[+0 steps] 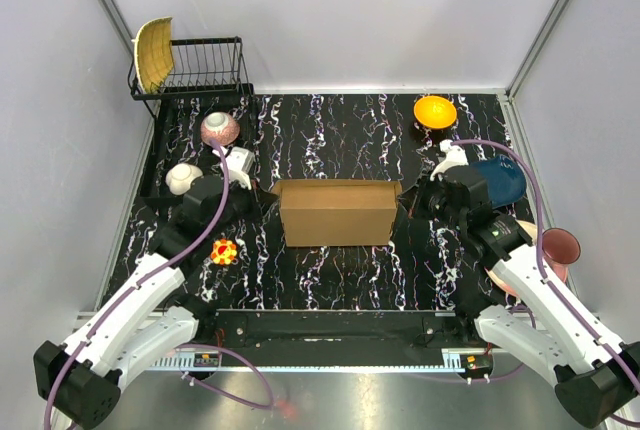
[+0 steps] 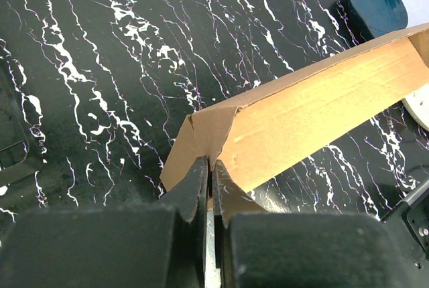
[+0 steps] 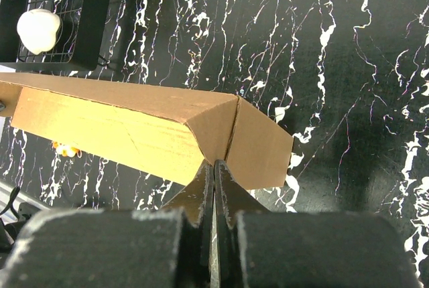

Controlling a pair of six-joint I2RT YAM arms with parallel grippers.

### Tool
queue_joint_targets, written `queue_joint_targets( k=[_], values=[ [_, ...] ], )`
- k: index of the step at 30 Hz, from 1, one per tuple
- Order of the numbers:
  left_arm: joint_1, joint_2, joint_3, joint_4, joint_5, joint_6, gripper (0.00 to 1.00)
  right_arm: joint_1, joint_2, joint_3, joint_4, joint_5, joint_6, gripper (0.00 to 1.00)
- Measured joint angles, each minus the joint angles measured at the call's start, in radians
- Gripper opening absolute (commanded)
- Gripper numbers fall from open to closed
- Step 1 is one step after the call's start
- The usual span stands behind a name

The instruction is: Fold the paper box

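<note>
Top external view: left claw [image 2: 210, 162] and right claw [image 3: 214, 165] clamp shut on end flaps of the paper box [image 1: 335, 212]. Light, stiff cardboard, likely bending only at creases; hold flap edges.

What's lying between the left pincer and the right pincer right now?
Only the paper box: it spans the stretch, with the left pincer shut on one end and the right pincer on the other. The top view shows it.
</note>
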Motion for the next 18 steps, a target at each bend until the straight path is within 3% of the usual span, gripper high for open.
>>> queue_joint_targets(
  k=[18],
  values=[
    [-0.001,0.066,0.123,-0.087,0.003,-0.074,0.00,0.003,-0.001,-0.003,0.001,0.013,-0.013,0.00]
  ],
)
